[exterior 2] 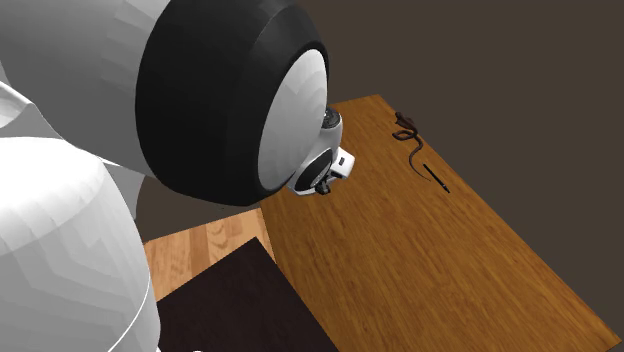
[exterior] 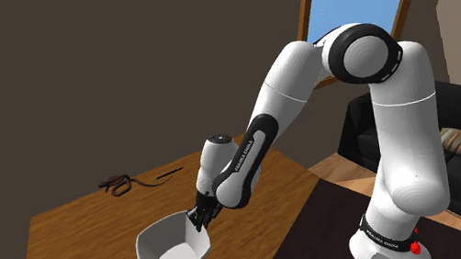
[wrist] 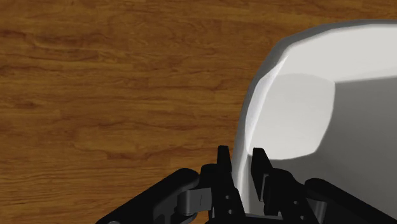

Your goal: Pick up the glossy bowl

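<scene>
Wrist view: gripper [wrist: 240,156] fingers clenched on the white bowl [wrist: 331,108], its rim wall pinched between them; wood-grain table [wrist: 108,95] beyond.

Shoulder view: bowl [exterior: 173,251] tilted, faceted, smooth inside, at 7 o'clock of the gripper [exterior: 201,218], over the table [exterior: 67,235]; contact with the wood unclear. Dark cord [exterior: 119,181] at 11 o'clock, well apart.

Second exterior view: arm joint [exterior 2: 215,95] looms; cord [exterior 2: 408,133] curled, thin.

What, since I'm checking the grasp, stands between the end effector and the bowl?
Nothing visible does. The end effector clasps the rim of the white bowl between its fingers, above the wooden table.
</scene>
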